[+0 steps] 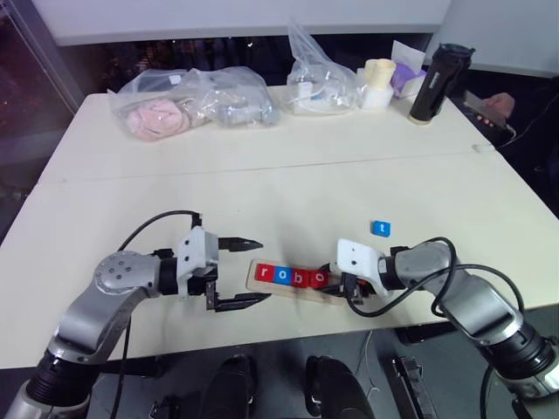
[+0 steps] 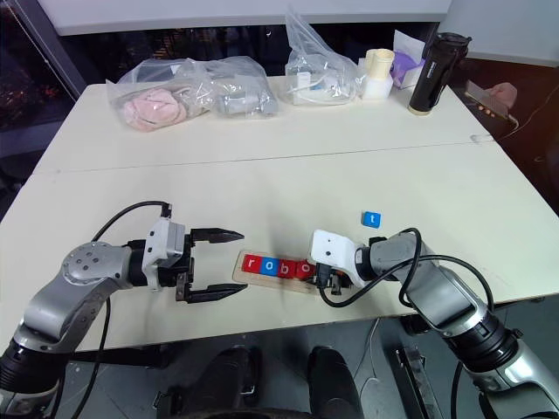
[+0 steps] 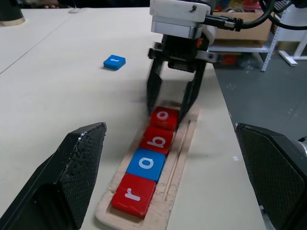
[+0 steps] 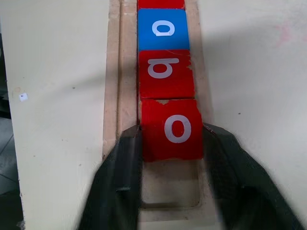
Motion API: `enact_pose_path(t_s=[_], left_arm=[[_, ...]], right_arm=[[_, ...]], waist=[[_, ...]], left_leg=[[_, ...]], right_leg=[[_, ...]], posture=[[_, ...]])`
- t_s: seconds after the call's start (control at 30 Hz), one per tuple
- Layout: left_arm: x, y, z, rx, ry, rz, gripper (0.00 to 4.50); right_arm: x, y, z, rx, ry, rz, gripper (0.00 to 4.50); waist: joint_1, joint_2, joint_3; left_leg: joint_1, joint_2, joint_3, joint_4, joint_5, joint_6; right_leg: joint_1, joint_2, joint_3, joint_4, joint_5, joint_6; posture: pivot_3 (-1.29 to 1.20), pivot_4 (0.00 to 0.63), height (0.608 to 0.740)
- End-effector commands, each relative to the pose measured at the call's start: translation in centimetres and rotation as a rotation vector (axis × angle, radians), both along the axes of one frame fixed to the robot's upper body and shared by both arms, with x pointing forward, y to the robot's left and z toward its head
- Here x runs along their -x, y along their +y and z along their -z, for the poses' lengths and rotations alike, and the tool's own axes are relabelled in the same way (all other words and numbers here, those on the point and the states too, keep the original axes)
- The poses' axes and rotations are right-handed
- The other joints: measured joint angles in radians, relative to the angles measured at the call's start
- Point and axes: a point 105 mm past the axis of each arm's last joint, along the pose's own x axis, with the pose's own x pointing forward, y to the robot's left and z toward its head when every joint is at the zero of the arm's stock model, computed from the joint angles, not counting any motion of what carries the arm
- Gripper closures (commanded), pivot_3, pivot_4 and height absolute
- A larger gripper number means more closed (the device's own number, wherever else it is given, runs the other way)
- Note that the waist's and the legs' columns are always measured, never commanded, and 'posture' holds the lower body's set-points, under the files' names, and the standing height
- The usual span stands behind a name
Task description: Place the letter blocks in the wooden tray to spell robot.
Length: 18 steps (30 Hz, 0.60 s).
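1. Nearest the robot, the wooden tray (image 1: 288, 289) lies along the front edge of the pale surface (image 1: 262, 183), with four letter blocks seated in a touching row – a red r (image 3: 134, 195), a blue o (image 3: 146, 163), a red b (image 3: 162, 139) and a red o (image 4: 171, 128).

2. The left gripper (image 1: 247, 271) hovers just beside the tray's r end with its fingers spread wide, holding nothing.

3. The right gripper (image 3: 169, 110) stands over the tray's other end. Its fingers (image 4: 120, 163) straddle the second o, one along each side; they look close against its edges, but whether they are gripping or just letting go I cannot tell.

4. The step in hand, as I judge it, is seating the fourth tile – it sits in the groove flush against the b, with one bare slot of tray left beyond it.

5. Farther back, the blue t block (image 1: 381, 229) lies alone on the surface, apart from the tray and behind its open end.

6. The next move calls for the right fingers to part clear of the o, lift without dragging it, reach back to the t, and set it into the last slot with its letter facing the same way as the rest.

7. At the far edge sit plastic bags (image 1: 196, 100) and a dark bottle (image 1: 441, 83), well away from the work.
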Motion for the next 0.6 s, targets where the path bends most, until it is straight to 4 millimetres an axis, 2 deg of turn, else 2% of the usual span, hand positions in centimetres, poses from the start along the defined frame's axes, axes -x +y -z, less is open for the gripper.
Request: enact_pose_path(t_s=[0.03, 0.07, 0.2, 0.33, 0.43, 0.6], left_arm=[[0.2, -0.3, -0.5, 0.01, -0.029, 0.017, 0.0], [0.2, -0.3, -0.5, 0.01, -0.029, 0.017, 0.0], [0.2, -0.2, -0.5, 0.009, -0.027, 0.016, 0.0], [0.2, -0.3, -0.5, 0.012, -0.028, 0.015, 0.0], [0.3, -0.4, -0.5, 0.015, -0.03, 0.016, 0.0], [0.2, -0.6, -0.5, 0.019, -0.028, 0.021, 0.0]], right_arm=[[0.2, 0.5, -1.3, -0.023, -0.032, -0.022, 0.23], [0.3, 0.4, -1.6, -0.023, -0.038, -0.026, 0.06], [0.3, 0.5, -3.3, -0.062, -0.059, -0.017, 0.06], [0.2, 0.0, -4.0, -0.071, -0.073, 0.016, 0.06], [0.4, -0.8, -3.7, -0.056, -0.07, 0.05, 0.06], [1.2, -2.0, -1.8, -0.024, -0.067, 0.121, 0.06]], waist=[[0.0, 0.0, 0.0], [0.0, 0.0, 0.0], [0.0, 0.0, 0.0], [0.0, 0.0, 0.0], [0.002, 0.0, 0.0], [0.0, 0.0, 0.0]], left_leg=[[0.0, 0.0, 0.0, 0.0, 0.0, 0.0], [0.0, 0.0, 0.0, 0.0, 0.0, 0.0], [0.0, 0.0, 0.0, 0.0, 0.0, 0.0], [0.0, 0.0, 0.0, 0.0, 0.0, 0.0], [0.0, 0.0, 0.0, 0.0, 0.0, 0.0], [-0.002, 0.0, 0.0, 0.0, 0.0, 0.0]], right_leg=[[0.0, 0.0, 0.0, 0.0, 0.0, 0.0], [0.0, 0.0, 0.0, 0.0, 0.0, 0.0], [0.0, 0.0, 0.0, 0.0, 0.0, 0.0], [0.0, 0.0, 0.0, 0.0, 0.0, 0.0], [0.0, 0.0, 0.0, 0.0, 0.0, 0.0], [0.0, -0.001, 0.0, -0.002, 0.0, 0.0]], posture=[[0.0, 0.15, 0.74], [0.0, 0.15, 0.74], [0.0, 0.15, 0.74], [0.0, 0.15, 0.74], [0.0, 0.15, 0.74], [0.0, 0.15, 0.74]])
